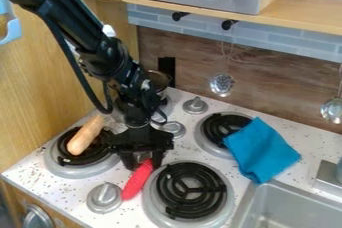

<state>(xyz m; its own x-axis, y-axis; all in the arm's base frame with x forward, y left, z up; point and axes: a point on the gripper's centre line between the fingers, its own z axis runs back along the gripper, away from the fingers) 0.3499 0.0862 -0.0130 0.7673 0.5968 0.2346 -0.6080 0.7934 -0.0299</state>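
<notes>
Gripper: black, hanging over the bench at the upper end of the red piece; whether it is closed on that piece or merely placed about it cannot be told.
Red piece: elongated, rounded at its lower end, apparently slightly textured; slants between the front knob and the front burner. Its material is uncertain.
Risk, slip: a hold near one end could let the piece swivel, its weight lying to one side.
Risk, snag: a low sideways path could catch the lower end on the knob or the burner's raised rim.
Front burner: black spiral coil in a round, grey metallic pan; ridged, with open gaps.
Front knob: grey, round, with a raised grip bar.
Tan rod: smooth, blunt-ended, wood-like; lies at a slant over the left burner. If loose, it could roll when bumped by the arm.
Bench: white with dark speckles, flat, seemingly hard.
Blue cloth: soft, matte, creased; partly covers the rear right burner and reaches towards the sink. A wide sweep could drag it, since fabric catches easily.
Sink: grey, smooth, straight-edged, with a rounded inner corner.
</notes>
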